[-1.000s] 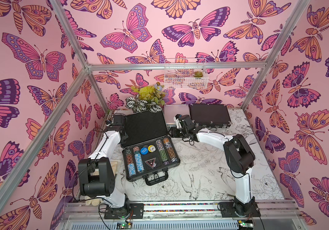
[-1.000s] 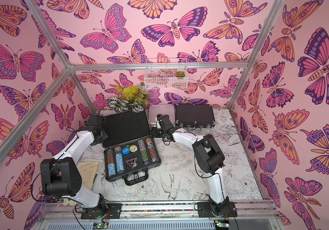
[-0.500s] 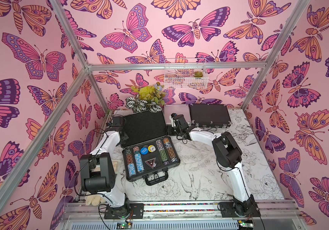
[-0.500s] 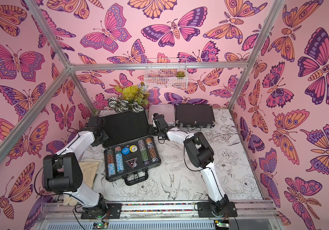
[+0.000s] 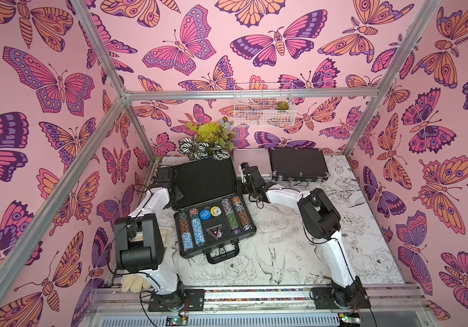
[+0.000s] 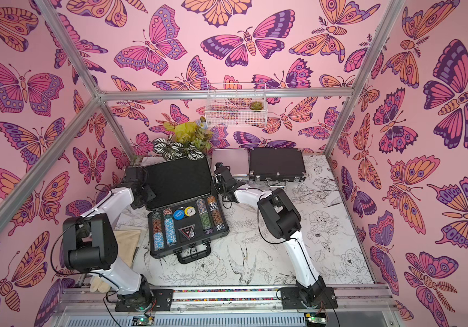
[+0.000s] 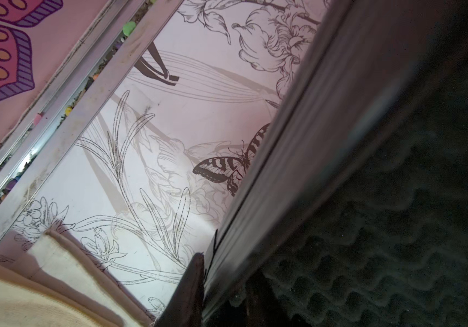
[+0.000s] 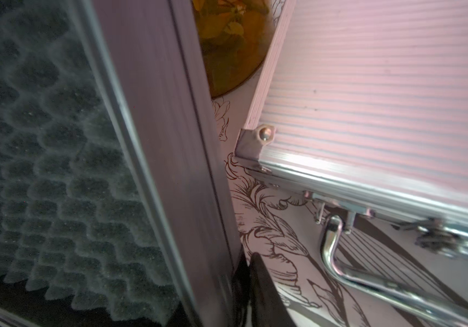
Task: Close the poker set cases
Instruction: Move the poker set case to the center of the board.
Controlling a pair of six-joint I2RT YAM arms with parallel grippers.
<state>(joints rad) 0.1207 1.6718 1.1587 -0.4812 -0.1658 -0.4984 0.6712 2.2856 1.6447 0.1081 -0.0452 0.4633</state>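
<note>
The only lettering sits inside the large open case (image 5: 241,238), left of the table's middle. There, in both top views, a blue round button (image 5: 205,214) between the chip rows carries two lines of white words; one seems to read "BLIND", and the other is too small to make out. Touching its right side, a yellow-rimmed white disc (image 5: 216,211) bears dark print that cannot be read, and just nearer a black triangular plate (image 5: 214,230) shows a small red-and-white emblem, its marks illegible.

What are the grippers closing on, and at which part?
The raised lid: left gripper straddles one side rim, right gripper is at the opposite rim. Whether either is clamped cannot be told.
</note>
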